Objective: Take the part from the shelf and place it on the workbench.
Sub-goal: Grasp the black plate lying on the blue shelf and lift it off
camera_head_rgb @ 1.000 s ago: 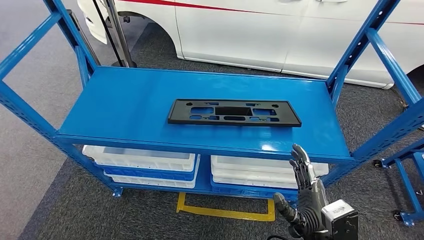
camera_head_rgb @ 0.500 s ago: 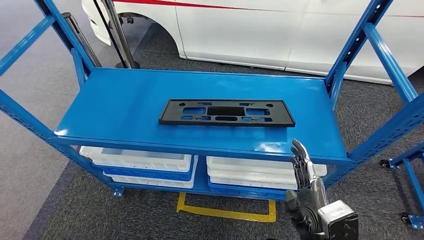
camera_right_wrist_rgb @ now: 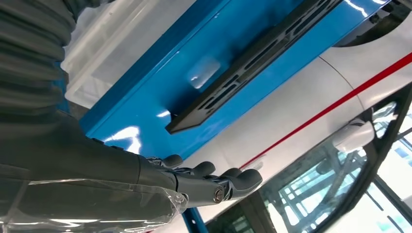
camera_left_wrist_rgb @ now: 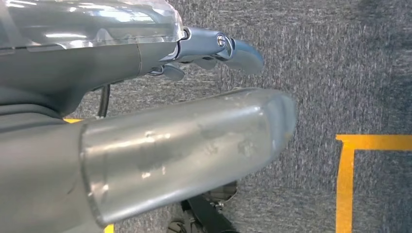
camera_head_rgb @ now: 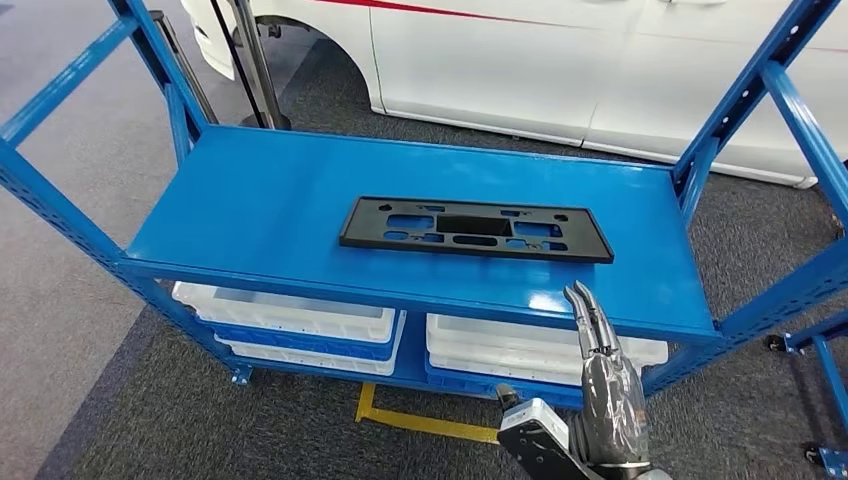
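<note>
On the blue shelf [camera_head_rgb: 250,215], the long black part [camera_head_rgb: 475,229] lies left to right. Near its right end, the right hand [camera_head_rgb: 605,385] waits below, fingers straight, holding nothing.

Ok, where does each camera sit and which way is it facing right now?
Head view: high on the body, looking forward and down at the shelf with the part; right hand rises from below.
Left wrist view: behind the left hand, aimed at carpet with a yellow line.
Right wrist view: behind the right hand, facing the shelf, part and car.
Head and right wrist views share the shelf, part, car and right hand.
</note>
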You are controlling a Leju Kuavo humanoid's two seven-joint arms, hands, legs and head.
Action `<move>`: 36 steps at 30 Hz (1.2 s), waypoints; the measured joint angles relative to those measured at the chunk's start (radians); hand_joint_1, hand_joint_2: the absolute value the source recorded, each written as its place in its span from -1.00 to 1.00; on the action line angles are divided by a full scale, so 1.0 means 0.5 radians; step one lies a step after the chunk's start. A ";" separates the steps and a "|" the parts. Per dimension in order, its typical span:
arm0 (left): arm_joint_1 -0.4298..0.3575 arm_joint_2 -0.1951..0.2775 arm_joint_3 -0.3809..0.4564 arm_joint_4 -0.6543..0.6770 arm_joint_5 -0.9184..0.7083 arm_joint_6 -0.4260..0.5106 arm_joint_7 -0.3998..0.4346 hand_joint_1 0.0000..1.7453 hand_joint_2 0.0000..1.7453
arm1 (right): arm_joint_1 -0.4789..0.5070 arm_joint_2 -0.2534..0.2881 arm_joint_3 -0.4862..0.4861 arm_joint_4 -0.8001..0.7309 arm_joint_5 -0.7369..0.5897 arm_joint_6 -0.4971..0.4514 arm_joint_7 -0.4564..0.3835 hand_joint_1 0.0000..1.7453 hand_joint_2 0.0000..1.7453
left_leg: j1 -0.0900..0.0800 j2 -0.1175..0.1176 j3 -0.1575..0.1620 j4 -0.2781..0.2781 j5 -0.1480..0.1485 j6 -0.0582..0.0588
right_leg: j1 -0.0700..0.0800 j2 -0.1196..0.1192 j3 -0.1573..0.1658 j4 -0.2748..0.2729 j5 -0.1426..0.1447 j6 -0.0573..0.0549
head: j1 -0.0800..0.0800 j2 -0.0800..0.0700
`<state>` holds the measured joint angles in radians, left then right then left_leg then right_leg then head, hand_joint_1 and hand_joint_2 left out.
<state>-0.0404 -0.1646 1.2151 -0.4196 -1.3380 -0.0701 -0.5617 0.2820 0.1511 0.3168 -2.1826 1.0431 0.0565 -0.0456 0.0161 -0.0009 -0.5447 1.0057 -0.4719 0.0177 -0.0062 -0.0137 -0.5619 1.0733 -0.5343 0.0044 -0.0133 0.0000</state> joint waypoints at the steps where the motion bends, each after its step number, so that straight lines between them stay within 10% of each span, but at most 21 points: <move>1: -0.002 -0.001 0.000 0.000 -0.002 0.001 -0.001 -1.00 -1.00 | 0.000 -0.007 0.005 0.000 0.035 -0.008 0.004 -1.00 1.00 | 0.003 0.000 0.001 -0.005 0.005 0.010 | -0.003 0.009 -0.045 0.098 -0.060 0.007 | 0.000 0.000; 3: -0.004 -0.002 0.002 0.000 -0.011 0.004 -0.003 -1.00 -1.00 | -0.001 -0.023 0.012 0.003 0.142 -0.026 0.016 -1.00 1.00 | 0.002 -0.003 -0.002 -0.005 0.006 0.018 | -0.006 0.018 -0.171 0.351 -0.174 0.015 | 0.001 0.000; 5: -0.003 -0.002 0.004 0.000 -0.023 0.008 -0.007 -1.00 -1.00 | -0.004 -0.045 0.028 0.012 0.263 -0.035 0.016 -1.00 1.00 | 0.000 -0.009 -0.001 -0.002 0.004 0.018 | -0.010 0.019 -0.230 0.456 -0.169 0.019 | 0.001 0.000; 9: -0.010 -0.002 0.011 0.004 -0.060 0.014 -0.018 -1.00 -1.00 | -0.035 -0.162 0.134 0.083 0.565 -0.218 0.029 -1.00 1.00 | -0.004 -0.029 0.004 0.014 -0.011 -0.001 | -0.010 0.029 -0.036 0.021 0.076 -0.001 | 0.000 0.000; 15: -0.017 0.009 0.017 0.019 -0.106 0.033 -0.002 -1.00 -1.00 | -0.086 -0.338 0.323 0.273 0.816 -0.384 0.116 -1.00 1.00 | -0.001 -0.027 -0.026 0.076 -0.061 -0.065 | -0.011 0.026 0.004 -0.098 0.105 -0.049 | -0.002 0.000; 20: -0.021 0.008 0.018 0.034 -0.143 0.025 0.057 -1.00 -1.00 | -0.181 -0.437 0.453 0.572 0.787 -0.455 0.111 -1.00 1.00 | 0.004 -0.014 -0.263 0.572 -0.263 -0.095 | -0.011 0.008 0.000 -0.098 0.107 -0.070 | -0.003 0.000; 26: -0.064 0.002 0.017 0.031 -0.149 -0.032 0.059 -1.00 -1.00 | -0.432 -0.350 0.495 0.802 0.671 -0.237 -0.039 -1.00 1.00 | -0.006 -0.006 -0.027 0.036 -0.002 -0.061 | -0.001 0.007 -0.006 -0.080 0.101 -0.038 | -0.002 0.000; 30: -0.068 -0.017 0.017 0.031 -0.150 -0.035 0.066 -1.00 -1.00 | -0.500 -0.285 0.494 0.868 0.587 -0.298 -0.102 -1.00 1.00 | 0.001 -0.011 -0.024 0.009 0.018 -0.011 | -0.001 0.009 -0.028 -0.036 0.065 0.001 | -0.001 0.000; 34: -0.073 -0.034 0.017 0.031 -0.150 -0.035 0.084 -1.00 -1.00 | -0.529 -0.256 0.493 0.920 0.477 -0.405 -0.137 -1.00 1.00 | 0.002 -0.008 -0.027 0.002 0.025 0.017 | -0.008 0.019 -0.237 0.408 -0.151 0.020 | 0.000 0.000; 36: -0.072 -0.044 0.017 0.031 -0.150 -0.038 0.091 -1.00 -1.00 | -0.538 -0.247 0.493 0.944 0.449 -0.428 -0.144 -1.00 1.00 | 0.000 -0.011 -0.026 0.006 0.022 0.017 | -0.011 0.019 -0.266 0.450 -0.113 0.021 | 0.001 0.000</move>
<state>-0.0763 -0.1867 1.2238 -0.4042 -1.4132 -0.0891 -0.5160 0.0128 0.0278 0.5632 -1.7104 1.2673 -0.1573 -0.1174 0.0163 -0.0065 -0.5577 1.0087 -0.4607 0.0262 -0.0118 -0.0041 -0.6950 1.2983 -0.5910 0.0148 -0.0130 0.0000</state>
